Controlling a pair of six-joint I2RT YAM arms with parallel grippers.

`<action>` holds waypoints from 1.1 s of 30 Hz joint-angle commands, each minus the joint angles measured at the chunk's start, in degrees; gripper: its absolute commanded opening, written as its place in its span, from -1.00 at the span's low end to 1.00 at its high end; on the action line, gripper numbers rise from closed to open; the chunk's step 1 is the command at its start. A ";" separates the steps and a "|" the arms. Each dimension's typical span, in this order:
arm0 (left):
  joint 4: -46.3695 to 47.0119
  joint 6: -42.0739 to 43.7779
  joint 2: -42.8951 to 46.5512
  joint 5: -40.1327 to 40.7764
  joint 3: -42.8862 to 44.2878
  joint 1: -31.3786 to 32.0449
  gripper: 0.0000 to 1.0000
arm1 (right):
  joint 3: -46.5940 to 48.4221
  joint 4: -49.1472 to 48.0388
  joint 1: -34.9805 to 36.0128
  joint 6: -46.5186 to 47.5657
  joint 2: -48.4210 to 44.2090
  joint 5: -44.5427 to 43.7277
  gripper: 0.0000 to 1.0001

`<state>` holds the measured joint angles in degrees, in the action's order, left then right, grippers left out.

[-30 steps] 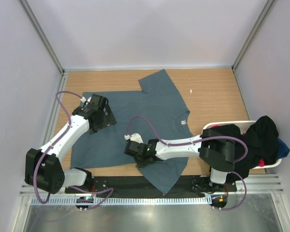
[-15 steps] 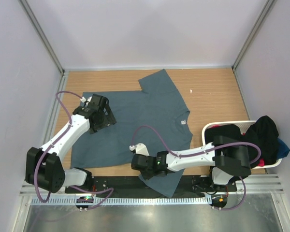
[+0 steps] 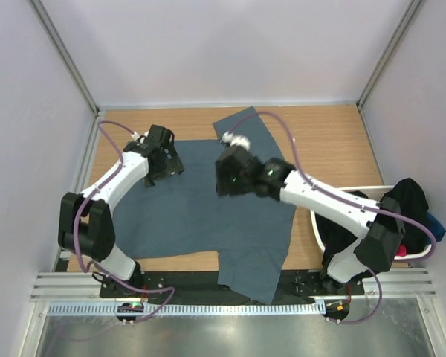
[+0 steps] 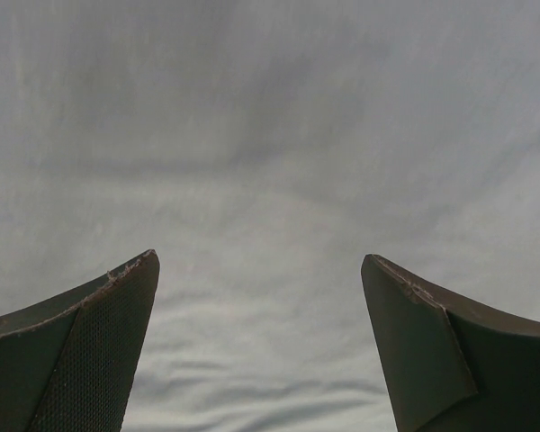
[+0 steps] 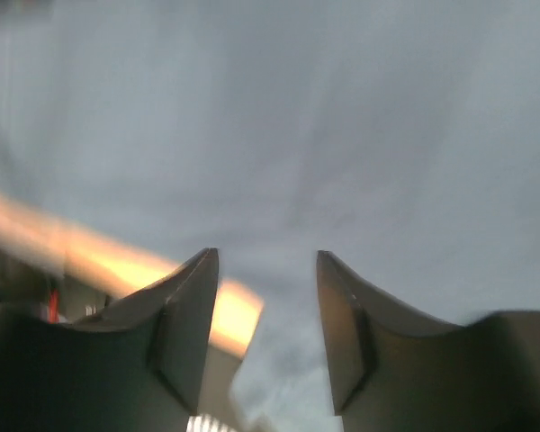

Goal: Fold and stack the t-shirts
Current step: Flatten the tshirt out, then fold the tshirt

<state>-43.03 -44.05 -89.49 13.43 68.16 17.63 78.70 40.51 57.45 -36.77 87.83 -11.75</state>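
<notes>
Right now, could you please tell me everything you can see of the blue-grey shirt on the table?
The shirt is soft, plain blue-grey cloth, spread flat with light wrinkles on the wooden table. One short sleeve points to the far edge, the other runs over the near edge. The right arm hides its collar. The left gripper and right gripper hover above it, open, holding nothing.

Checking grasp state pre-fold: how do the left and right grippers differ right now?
Left gripper has its jaws wide apart; right gripper shows a narrower gap. The left wrist view is sharp and sees only the slate t-shirt; the right wrist view is blurred and also catches a strip of bare table. Shared: both are open with nothing between the fingers, and both are over the same shirt.
</notes>
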 commanded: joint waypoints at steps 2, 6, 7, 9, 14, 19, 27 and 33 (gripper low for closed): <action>2.94 2.39 -5.93 -1.55 6.19 -4.35 0.89 | 3.57 0.19 -12.16 3.99 1.97 -5.56 0.18; 4.62 4.94 -11.82 -1.66 10.05 -4.97 0.89 | 3.57 -7.08 -22.80 4.17 7.87 -6.27 0.29; 4.27 5.29 -12.89 -1.48 11.45 -5.06 0.89 | 3.40 -8.94 -25.08 4.08 9.01 -5.57 0.29; 3.48 5.47 -15.35 -1.48 11.73 -4.97 0.88 | 3.04 -13.50 -26.60 4.08 12.44 -4.96 0.30; 5.23 3.62 -16.41 -3.49 5.34 -5.06 0.86 | 8.03 -13.10 -27.65 3.91 21.84 -2.94 0.30; 5.50 2.40 -15.80 -4.02 0.58 -5.06 0.86 | 4.72 -15.10 -27.74 1.97 24.84 -1.35 0.29; 5.14 -1.12 -11.85 -5.35 -5.93 -3.39 0.84 | -4.24 -16.16 -28.01 0.30 24.76 -2.14 0.30; 4.62 -4.72 -8.60 -4.82 -11.02 0.74 0.83 | -13.03 -15.82 -27.92 -1.02 19.58 -1.26 0.29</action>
<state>-36.97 -44.80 -99.31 10.55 60.64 16.14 70.39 20.93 29.50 -35.97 109.12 -13.58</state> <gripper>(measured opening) 0.917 0.647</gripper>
